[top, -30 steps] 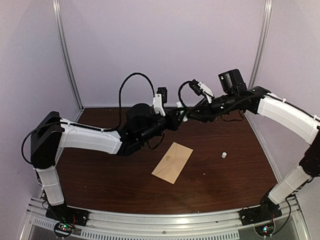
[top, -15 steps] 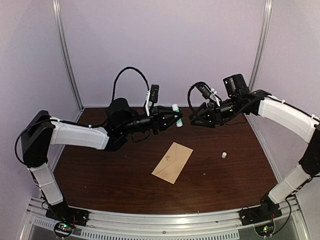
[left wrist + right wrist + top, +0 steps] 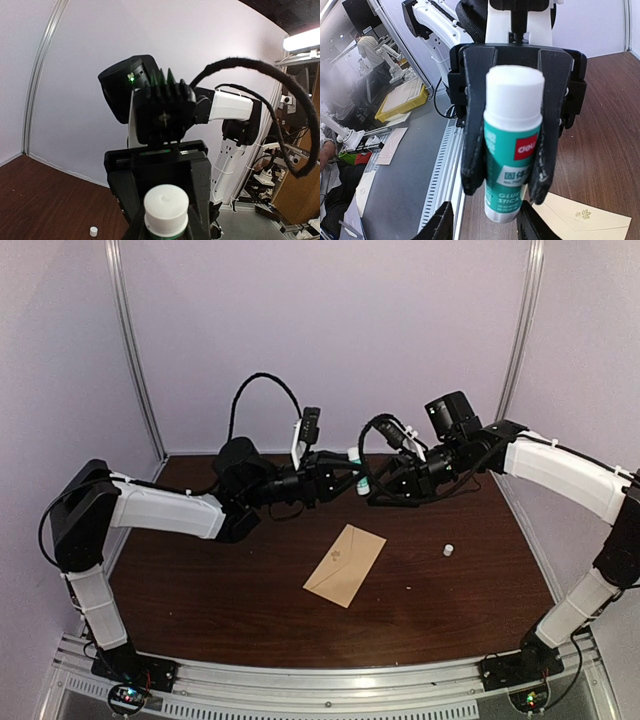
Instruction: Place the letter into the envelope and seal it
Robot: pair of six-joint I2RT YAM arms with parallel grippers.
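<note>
Above the back of the surface [image 3: 200, 590], your left end effector [image 3: 348, 476] pinches a glue stick [image 3: 512, 150], roughly upright. Your right end effector [image 3: 380, 487] faces it, fingers spread, just by the stick's lower end. The envelope [image 3: 345, 565] lies flat mid-surface, apart from both, with a small white cap [image 3: 448, 550] to its right.

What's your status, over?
Left claw shut on glue stick, midair. Right claw open, facing it. Envelope flat on table. Letter not seen.
</note>
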